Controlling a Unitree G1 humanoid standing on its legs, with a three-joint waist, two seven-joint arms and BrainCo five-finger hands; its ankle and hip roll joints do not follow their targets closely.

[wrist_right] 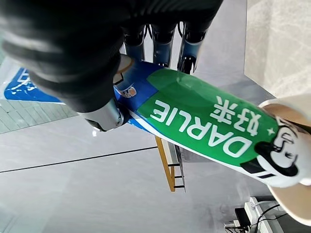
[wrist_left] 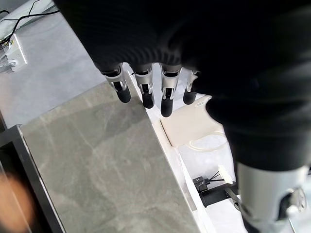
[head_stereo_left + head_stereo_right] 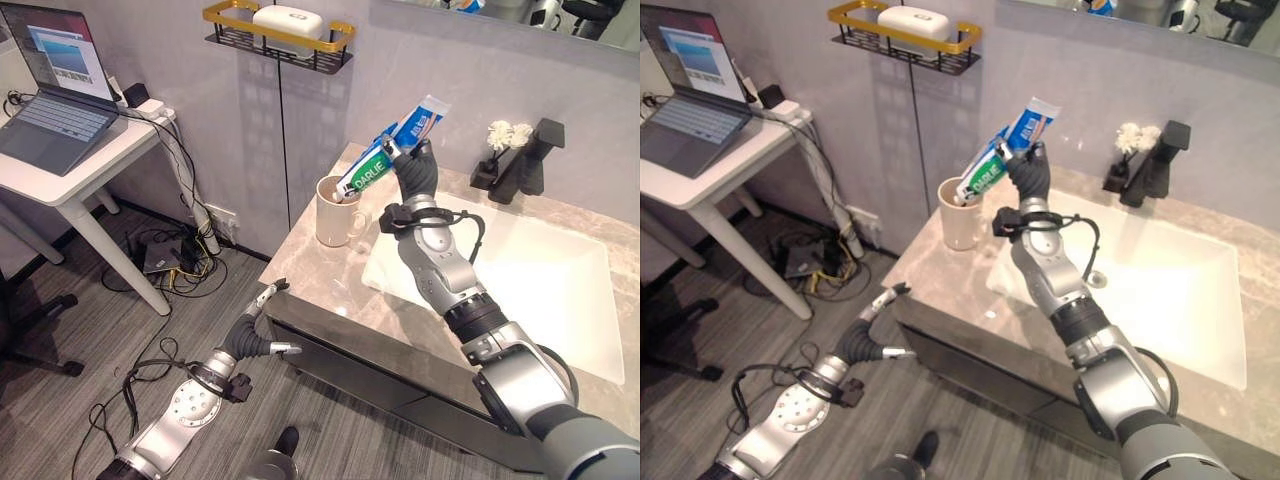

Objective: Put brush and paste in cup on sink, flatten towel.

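Lowest and nearest, the left robot hand hangs off the tabletop's front-left corner, fingers straight and spread, holding nothing. Rightward, a cream cup stands on the tabletop beside the sink. The right robot hand pinches the toothpaste tube, tilted, its lower end at the cup's mouth.

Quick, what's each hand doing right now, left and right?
Left hand: open, holding nothing, low beside the counter edge.
Right hand: shut on the green and blue toothpaste tube, its cap end at the beige cup.
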